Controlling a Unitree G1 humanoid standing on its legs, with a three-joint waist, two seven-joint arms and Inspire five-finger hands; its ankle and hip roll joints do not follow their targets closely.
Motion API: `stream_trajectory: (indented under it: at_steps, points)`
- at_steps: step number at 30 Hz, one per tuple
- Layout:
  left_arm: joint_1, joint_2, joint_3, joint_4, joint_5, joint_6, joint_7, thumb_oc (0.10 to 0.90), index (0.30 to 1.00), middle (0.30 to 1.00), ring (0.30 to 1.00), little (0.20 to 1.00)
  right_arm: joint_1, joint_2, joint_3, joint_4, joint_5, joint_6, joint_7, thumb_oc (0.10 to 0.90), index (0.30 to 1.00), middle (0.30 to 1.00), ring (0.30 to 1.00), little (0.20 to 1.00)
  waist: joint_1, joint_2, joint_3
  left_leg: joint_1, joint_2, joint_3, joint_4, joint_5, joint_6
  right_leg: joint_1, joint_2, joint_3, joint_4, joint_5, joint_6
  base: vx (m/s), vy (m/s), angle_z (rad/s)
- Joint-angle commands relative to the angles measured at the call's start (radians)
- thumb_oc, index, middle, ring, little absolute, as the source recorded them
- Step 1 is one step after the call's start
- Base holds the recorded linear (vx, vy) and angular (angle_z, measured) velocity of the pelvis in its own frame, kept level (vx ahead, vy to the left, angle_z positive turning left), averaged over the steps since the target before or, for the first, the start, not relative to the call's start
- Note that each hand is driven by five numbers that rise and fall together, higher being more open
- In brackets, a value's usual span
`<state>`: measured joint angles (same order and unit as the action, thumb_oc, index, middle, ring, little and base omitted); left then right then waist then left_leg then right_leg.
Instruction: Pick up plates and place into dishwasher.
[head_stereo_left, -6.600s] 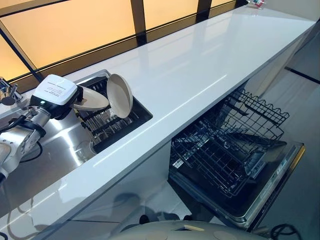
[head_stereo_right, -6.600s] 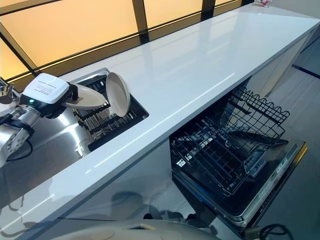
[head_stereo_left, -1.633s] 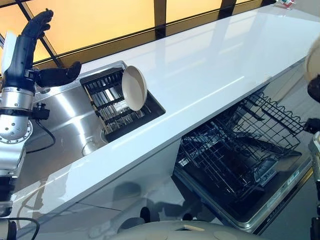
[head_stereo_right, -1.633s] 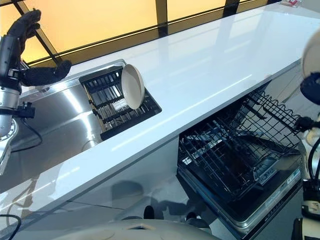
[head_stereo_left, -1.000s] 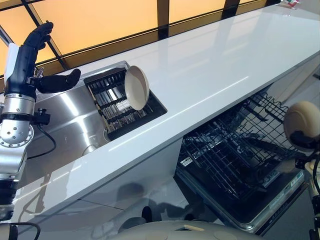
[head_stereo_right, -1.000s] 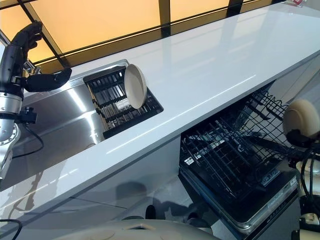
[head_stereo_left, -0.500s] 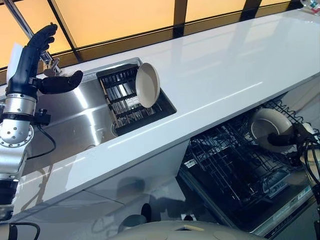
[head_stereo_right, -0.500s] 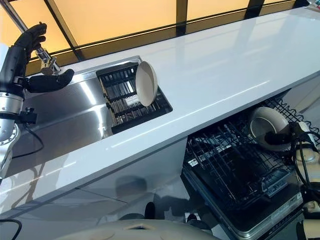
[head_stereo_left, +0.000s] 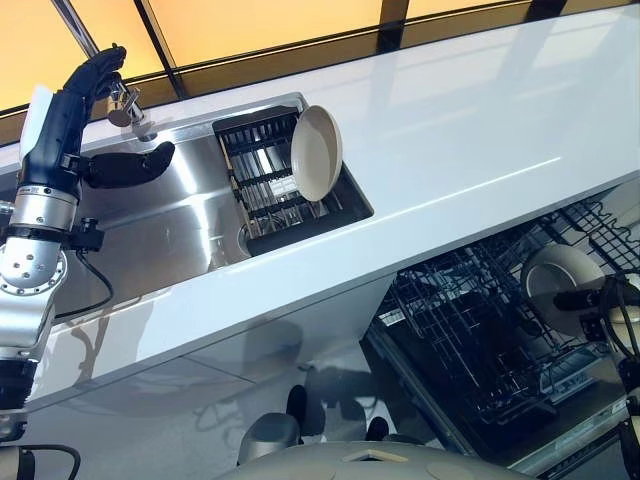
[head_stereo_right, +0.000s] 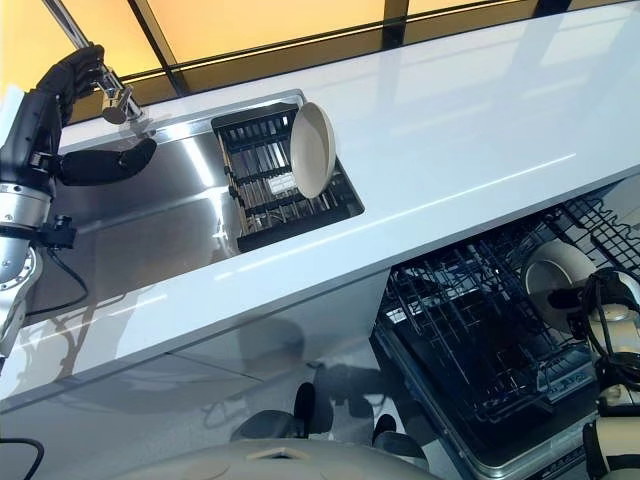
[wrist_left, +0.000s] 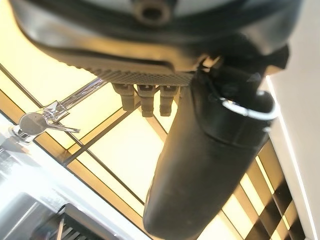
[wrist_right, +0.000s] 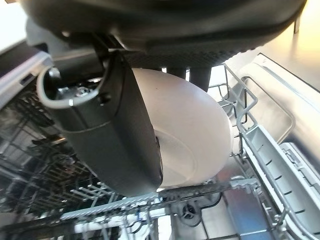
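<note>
While the right hand is gripping a cream plate between thumb and fingers, it is holding that plate on edge just above the wires of the dishwasher rack, at the near right of the scene. Keeping the plate upright probably lets it slide down between the rack's prongs rather than lie flat across them. In the wrist view the plate's lower rim is sitting close to the grey wires, though whether it is touching them is hard to tell. The rack is standing pulled out over the open dishwasher door, below the front edge of the white counter, so the slots are reachable from above.

Farther back and to the left, a second plate is leaning on edge in the black drying rack set in the steel sink, waiting its turn. At the far left, the left hand is hanging raised near the tap, fingers loosely bent and thumb spread outward, holding nothing, likely parked clear of the sink.
</note>
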<state>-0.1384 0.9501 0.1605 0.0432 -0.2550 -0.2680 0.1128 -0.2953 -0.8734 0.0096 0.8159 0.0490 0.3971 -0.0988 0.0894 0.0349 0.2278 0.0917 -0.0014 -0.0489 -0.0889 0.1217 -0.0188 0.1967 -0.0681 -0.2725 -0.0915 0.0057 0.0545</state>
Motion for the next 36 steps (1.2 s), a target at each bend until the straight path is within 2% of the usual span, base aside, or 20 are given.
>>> stream_trajectory:
  at_steps: [1, 2, 8, 13, 19, 25, 31, 36]
  points:
    - [-0.083, 0.054, 0.068, -0.088, -0.054, -0.106, 0.027, 0.8, 0.9, 0.9, 0.9, 0.9, -0.104, -0.078, 0.048, -0.049, -0.051, -0.05, -0.051, 0.556, 0.691, 0.691, 0.691, 0.656, 0.002, -0.001, -0.024, 0.022, -0.021, 0.076, 0.036, -0.091, -0.026, -0.022, 0.067, -0.028, 0.063, -0.052, -0.046, 0.0, 0.011, 0.08]
    - [-0.08, 0.055, 0.071, -0.09, -0.058, -0.104, 0.027, 0.8, 0.9, 0.9, 0.9, 0.9, -0.1, -0.074, 0.047, -0.061, -0.047, -0.058, -0.06, 0.8, 0.9, 0.9, 0.9, 0.9, 0.0, 0.002, -0.023, 0.022, -0.021, 0.076, 0.038, -0.092, -0.026, -0.023, 0.066, -0.028, 0.066, -0.052, -0.046, 0.01, 0.016, 0.07]
    - [-0.072, 0.036, 0.062, -0.09, -0.057, -0.1, 0.024, 0.8, 0.9, 0.9, 0.9, 0.9, -0.08, -0.05, 0.028, -0.167, -0.078, -0.171, -0.123, 0.8, 0.9, 0.9, 0.9, 0.9, -0.017, 0.007, -0.027, 0.036, -0.024, 0.079, 0.041, -0.1, -0.018, -0.02, 0.063, -0.014, 0.076, -0.058, -0.044, 0.01, 0.014, 0.01]
    - [-0.073, 0.019, 0.054, -0.087, -0.049, -0.096, 0.023, 0.8, 0.9, 0.9, 0.9, 0.9, -0.062, -0.04, 0.021, -0.27, -0.121, -0.224, -0.137, 0.8, 0.9, 0.9, 0.9, 0.9, -0.033, 0.007, -0.032, 0.048, -0.025, 0.087, 0.037, -0.105, -0.01, -0.02, 0.063, 0.002, 0.079, -0.058, -0.04, 0.01, 0.024, -0.02]
    - [-0.069, 0.0, 0.054, -0.075, -0.033, -0.101, 0.008, 0.8, 0.9, 0.9, 0.9, 0.9, -0.025, -0.021, -0.009, -0.384, -0.152, -0.265, -0.115, 0.8, 0.9, 0.9, 0.9, 0.9, -0.056, 0.002, -0.046, 0.071, -0.027, 0.106, 0.021, -0.113, 0.0, -0.014, 0.065, 0.023, 0.072, -0.057, -0.033, 0.0, 0.043, -0.05]
    - [-0.07, -0.001, 0.049, -0.076, -0.008, -0.094, 0.008, 0.8, 0.9, 0.9, 0.9, 0.9, 0.017, -0.019, -0.029, -0.472, -0.208, -0.268, -0.093, 0.8, 0.9, 0.9, 0.9, 0.9, -0.071, -0.005, -0.063, 0.086, -0.03, 0.114, 0.008, -0.119, 0.01, -0.007, 0.066, 0.04, 0.061, -0.051, -0.027, -0.02, 0.056, -0.06]
    - [-0.092, 0.011, 0.031, -0.07, 0.022, -0.08, -0.004, 0.8, 0.9, 0.9, 0.9, 0.9, 0.034, -0.016, -0.051, -0.543, -0.172, -0.277, -0.083, 0.8, 0.9, 0.9, 0.9, 0.9, -0.085, -0.012, -0.075, 0.095, -0.033, 0.12, 0.002, -0.129, 0.018, -0.003, 0.068, 0.054, 0.054, -0.047, -0.02, -0.06, 0.08, -0.06]
    - [-0.135, 0.046, 0.004, -0.059, 0.065, -0.066, -0.028, 0.8, 0.9, 0.9, 0.9, 0.9, 0.053, -0.003, -0.089, -0.645, -0.116, -0.326, -0.107, 0.8, 0.9, 0.9, 0.9, 0.9, -0.102, -0.013, -0.088, 0.096, -0.038, 0.127, 0.002, -0.136, 0.026, -0.008, 0.066, 0.066, 0.056, -0.043, -0.012, -0.08, 0.098, -0.05]
